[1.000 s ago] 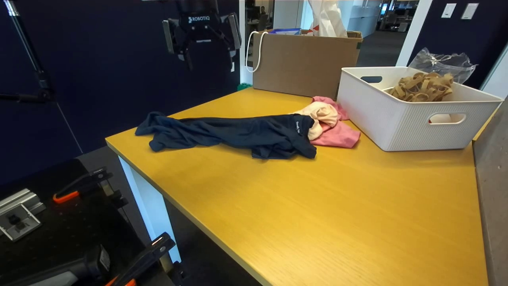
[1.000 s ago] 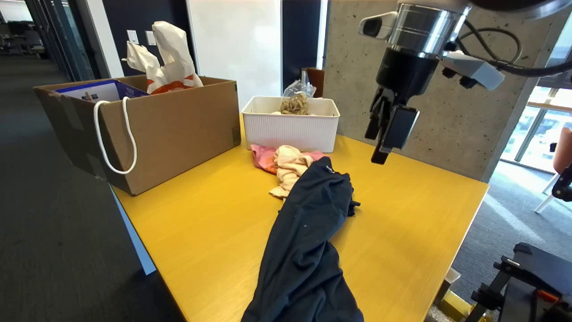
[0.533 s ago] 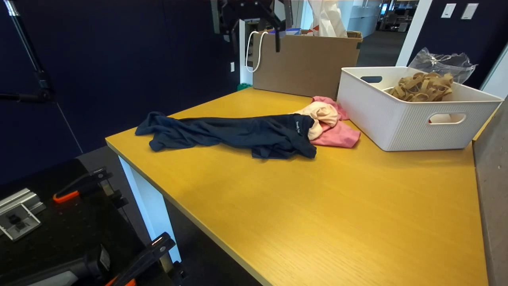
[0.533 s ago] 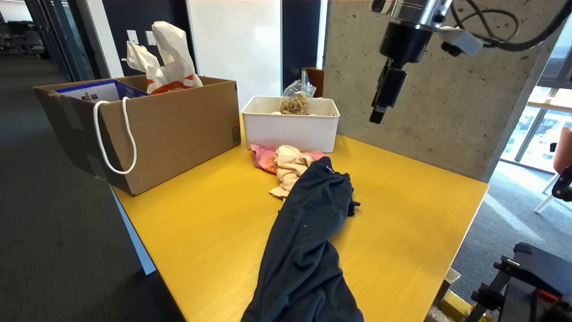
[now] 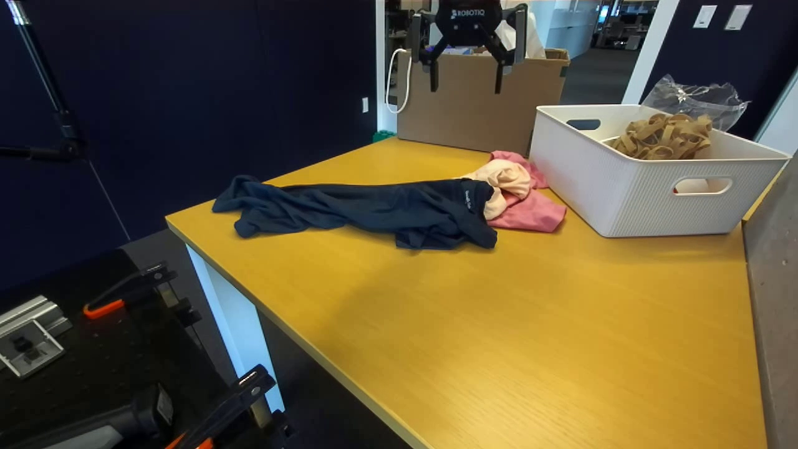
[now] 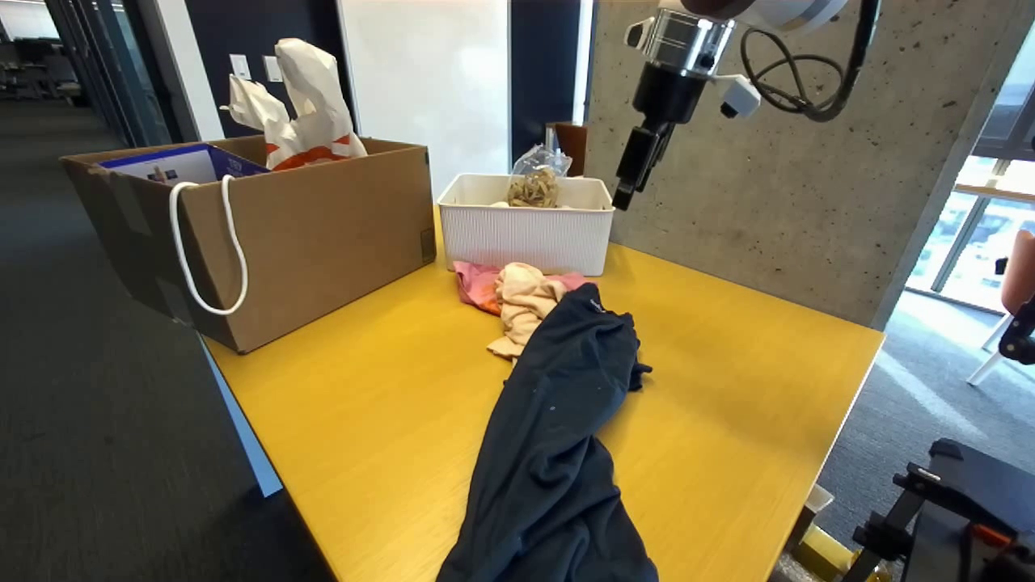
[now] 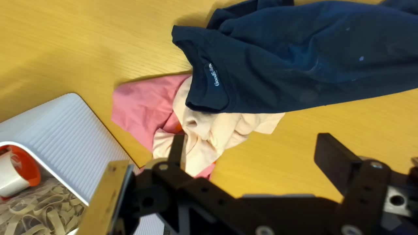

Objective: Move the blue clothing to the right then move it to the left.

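The dark blue clothing (image 5: pixel 368 206) lies stretched out and crumpled on the yellow table in both exterior views (image 6: pixel 550 428). Its collar end with a small white print lies against a cream and pink cloth pile. In the wrist view the blue clothing (image 7: pixel 294 62) fills the upper right. My gripper (image 5: pixel 466 86) is open and empty, raised well above the table. It also shows high up in an exterior view (image 6: pixel 623 200). In the wrist view the gripper (image 7: pixel 250 148) has its fingers wide apart, over the cream cloth and bare table, below the clothing in the picture.
A cream cloth (image 5: pixel 504 178) and a pink cloth (image 5: pixel 530 212) lie by the collar end. A white bin (image 5: pixel 623 181) with tan bands stands behind them. A large cardboard box (image 6: pixel 340 242) stands at one table edge. A concrete wall (image 6: pixel 776 178) bounds another side.
My gripper has moved right in an exterior view, and left and up toward the white bin in an exterior view. It has turned somewhat. The blue clothing has not moved.
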